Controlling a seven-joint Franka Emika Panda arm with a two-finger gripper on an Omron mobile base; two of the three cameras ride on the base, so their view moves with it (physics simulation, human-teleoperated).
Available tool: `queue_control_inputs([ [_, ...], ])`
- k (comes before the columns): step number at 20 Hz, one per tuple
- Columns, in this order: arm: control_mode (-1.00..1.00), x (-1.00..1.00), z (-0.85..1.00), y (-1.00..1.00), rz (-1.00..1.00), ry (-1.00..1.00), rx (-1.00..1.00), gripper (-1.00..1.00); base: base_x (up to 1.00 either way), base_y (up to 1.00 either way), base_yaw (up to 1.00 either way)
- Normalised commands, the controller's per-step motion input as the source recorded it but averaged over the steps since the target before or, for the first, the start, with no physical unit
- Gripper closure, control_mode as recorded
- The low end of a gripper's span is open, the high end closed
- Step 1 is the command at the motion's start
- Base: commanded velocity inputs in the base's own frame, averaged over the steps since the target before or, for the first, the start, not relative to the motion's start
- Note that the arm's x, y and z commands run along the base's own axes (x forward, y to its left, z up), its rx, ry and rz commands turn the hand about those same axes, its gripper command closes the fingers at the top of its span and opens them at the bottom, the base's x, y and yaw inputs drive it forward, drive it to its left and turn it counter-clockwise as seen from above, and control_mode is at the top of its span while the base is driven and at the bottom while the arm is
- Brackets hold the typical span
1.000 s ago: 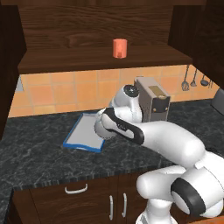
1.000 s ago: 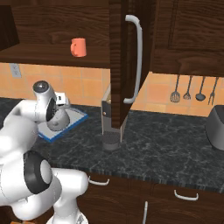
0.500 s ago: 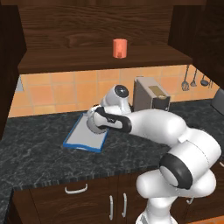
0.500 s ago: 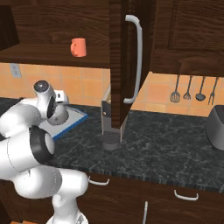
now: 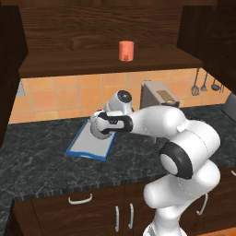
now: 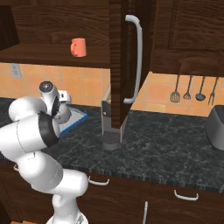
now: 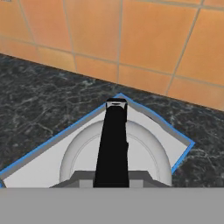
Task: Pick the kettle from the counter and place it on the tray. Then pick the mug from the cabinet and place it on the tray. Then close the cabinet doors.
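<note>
In the hand view the silver-grey kettle [image 7: 146, 151] sits right under the hand, its black handle [image 7: 113, 144] running up between the jaws. My gripper [image 7: 112, 180] is shut on that handle. Under the kettle lies the blue-rimmed tray [image 7: 35, 168]; whether the kettle touches it I cannot tell. From the left base view the gripper [image 5: 102, 128] hangs over the right half of the tray [image 5: 83, 146] on the dark counter [image 5: 41, 161]. The orange-red mug [image 5: 126, 50] stands on the shelf of the open cabinet [image 5: 92, 67]. One cabinet door [image 6: 119, 65] stands swung out.
A grey-brown coffee machine [image 5: 159, 94] stands on the counter right of the tray, close behind my arm. The open door's silver bar handle [image 6: 136, 57] juts toward the base. Utensils [image 6: 192, 89] hang on the tiled wall, and a dark pot [image 6: 216, 127] sits far right.
The arm has shifted the kettle slightly left over the tray. The jaws have stayed shut on the handle.
</note>
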Motion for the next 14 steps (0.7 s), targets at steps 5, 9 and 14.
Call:
queue_control_inputs([
  [5, -1.00, 0.23, -0.27, 0.08, -0.03, 0.00, 0.01, 1.00, 0.00, 0.00, 0.00],
  [9, -1.00, 0.33, -0.08, 0.05, -0.02, -0.02, 0.00, 1.00, 0.00, 0.00, 0.00],
  [14, -1.00, 0.34, -0.05, 0.04, -0.03, -0.03, 0.00, 1.00, 0.00, 0.00, 0.00],
])
